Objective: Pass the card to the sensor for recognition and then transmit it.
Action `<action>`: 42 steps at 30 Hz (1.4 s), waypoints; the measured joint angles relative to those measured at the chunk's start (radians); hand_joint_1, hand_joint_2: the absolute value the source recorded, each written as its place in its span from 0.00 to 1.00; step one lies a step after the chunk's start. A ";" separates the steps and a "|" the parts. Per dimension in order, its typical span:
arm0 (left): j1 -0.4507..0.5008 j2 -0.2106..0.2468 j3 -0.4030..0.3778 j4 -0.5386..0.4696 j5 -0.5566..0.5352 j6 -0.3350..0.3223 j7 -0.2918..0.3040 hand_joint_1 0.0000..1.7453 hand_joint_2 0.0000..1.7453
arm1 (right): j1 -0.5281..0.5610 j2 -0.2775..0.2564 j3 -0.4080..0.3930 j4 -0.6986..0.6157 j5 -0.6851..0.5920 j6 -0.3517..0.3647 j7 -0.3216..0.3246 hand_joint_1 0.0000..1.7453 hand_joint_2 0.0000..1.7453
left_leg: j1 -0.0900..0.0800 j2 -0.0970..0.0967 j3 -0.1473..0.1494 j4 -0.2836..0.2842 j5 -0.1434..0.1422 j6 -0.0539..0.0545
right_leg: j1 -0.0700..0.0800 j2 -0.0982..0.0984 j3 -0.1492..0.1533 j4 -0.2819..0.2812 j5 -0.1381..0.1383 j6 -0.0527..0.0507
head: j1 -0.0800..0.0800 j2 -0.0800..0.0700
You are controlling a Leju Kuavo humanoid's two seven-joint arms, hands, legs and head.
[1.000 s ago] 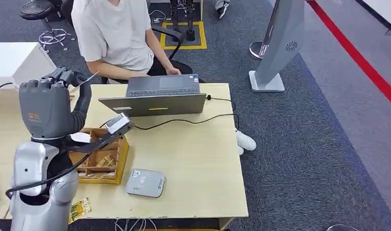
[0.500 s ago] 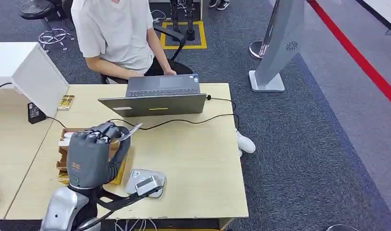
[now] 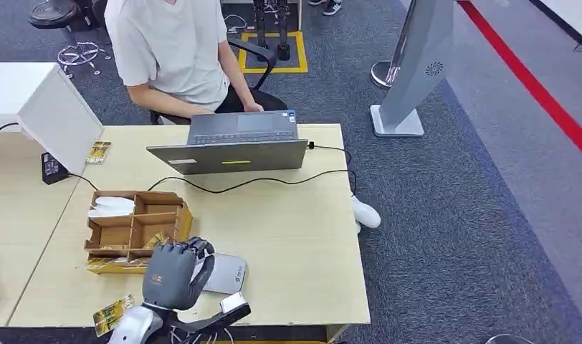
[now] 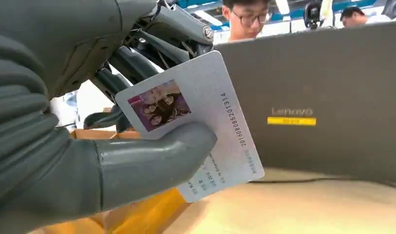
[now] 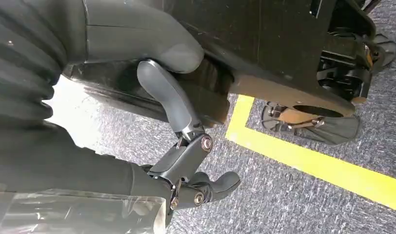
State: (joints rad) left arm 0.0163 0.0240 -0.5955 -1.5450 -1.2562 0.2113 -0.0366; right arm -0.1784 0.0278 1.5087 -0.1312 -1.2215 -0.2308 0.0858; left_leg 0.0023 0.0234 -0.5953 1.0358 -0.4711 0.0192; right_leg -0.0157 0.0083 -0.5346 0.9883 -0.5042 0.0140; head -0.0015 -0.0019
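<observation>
White card with a small photo and printed numbers, pinched in the left hand.

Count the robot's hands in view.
2. The left hand holds the card at the sensor; the right hand hangs over the floor, holding nothing.

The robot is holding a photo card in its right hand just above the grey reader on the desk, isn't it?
Not quite: the left hand holds the card, as the left wrist view shows. The rest stands: the head view shows that hand over the grey reader on the desk.
</observation>
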 joint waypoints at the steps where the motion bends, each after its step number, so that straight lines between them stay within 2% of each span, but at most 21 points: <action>1: 0.000 0.000 0.000 0.006 0.000 0.000 0.000 1.00 1.00 | 0.000 0.000 0.000 0.000 0.000 0.000 0.001 0.00 1.00 | 0.000 0.000 0.000 0.000 0.000 0.000 | 0.000 0.000 0.000 0.000 0.000 0.000 | 0.000 0.000; 11: 0.000 0.000 0.007 0.024 0.000 -0.003 0.000 1.00 1.00 | -0.001 0.000 0.000 0.000 0.000 0.000 0.004 0.00 1.00 | 0.000 0.000 0.000 0.000 0.000 0.000 | 0.000 0.000 0.000 0.000 0.000 0.000 | 0.000 0.000; 16: 0.000 -0.001 0.013 0.041 -0.002 -0.043 0.019 1.00 1.00 | -0.001 0.000 0.000 0.000 0.000 0.001 0.006 0.00 1.00 | 0.000 0.000 0.000 0.000 0.000 0.000 | 0.000 0.000 0.000 0.000 0.000 0.000 | 0.000 0.000; 25: -0.020 -0.021 0.029 0.162 -0.039 -0.076 0.053 1.00 1.00 | -0.002 0.000 0.000 0.000 -0.016 0.010 0.010 0.00 1.00 | 0.000 0.000 0.000 0.000 0.000 0.000 | 0.000 -0.001 0.000 0.000 0.000 0.000 | 0.000 0.000; 30: -0.069 -0.064 0.029 0.293 -0.031 0.012 0.024 1.00 1.00 | -0.002 0.000 0.000 0.000 -0.019 0.013 0.011 0.00 1.00 | 0.000 0.000 0.001 0.000 0.000 0.000 | 0.000 -0.001 0.001 0.000 0.000 0.000 | 0.000 0.000; 32: -0.083 -0.074 0.029 0.327 -0.032 0.018 0.027 1.00 1.00 | -0.002 0.000 0.000 0.000 -0.019 0.012 0.013 0.00 1.00 | 0.000 -0.001 0.001 0.000 0.000 0.000 | 0.000 -0.001 0.001 0.000 0.000 0.000 | 0.000 0.000; 35: -0.083 -0.071 0.029 0.304 -0.035 -0.053 0.074 1.00 1.00 | -0.002 0.000 0.000 0.000 -0.018 0.012 0.013 0.00 1.00 | 0.000 -0.001 0.002 0.000 0.000 0.000 | 0.000 -0.001 0.005 0.000 0.000 0.000 | 0.000 0.000; 37: -0.080 -0.066 0.029 0.288 -0.032 -0.075 0.081 1.00 1.00 | -0.002 0.000 0.000 0.000 -0.018 0.012 0.013 0.00 1.00 | 0.000 -0.001 0.003 0.000 0.000 0.000 | 0.000 -0.001 0.005 0.000 0.000 0.000 | 0.000 0.000; 40: -0.069 -0.056 0.031 0.260 -0.034 -0.070 0.069 1.00 1.00 | -0.002 0.000 0.000 0.000 -0.019 0.012 0.013 0.00 1.00 | 0.000 -0.001 0.004 0.000 0.000 0.000 | 0.000 -0.001 0.004 0.000 0.000 0.000 | 0.000 0.000; 42: -0.057 -0.051 0.032 0.239 -0.037 -0.031 0.049 1.00 1.00 | -0.002 0.000 0.000 0.000 -0.021 0.012 0.013 0.00 1.00 | 0.000 -0.001 0.004 0.000 0.000 0.000 | 0.000 -0.001 0.004 0.000 0.000 0.000 | 0.000 0.000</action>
State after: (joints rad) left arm -0.0404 -0.0271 -0.5638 -1.3062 -1.2928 0.1802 0.0125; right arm -0.1803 0.0278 1.5087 -0.1312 -1.2421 -0.2186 0.0984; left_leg 0.0026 0.0226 -0.5913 1.0357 -0.4710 0.0191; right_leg -0.0154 0.0069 -0.5307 0.9885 -0.5042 0.0140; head -0.0011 -0.0019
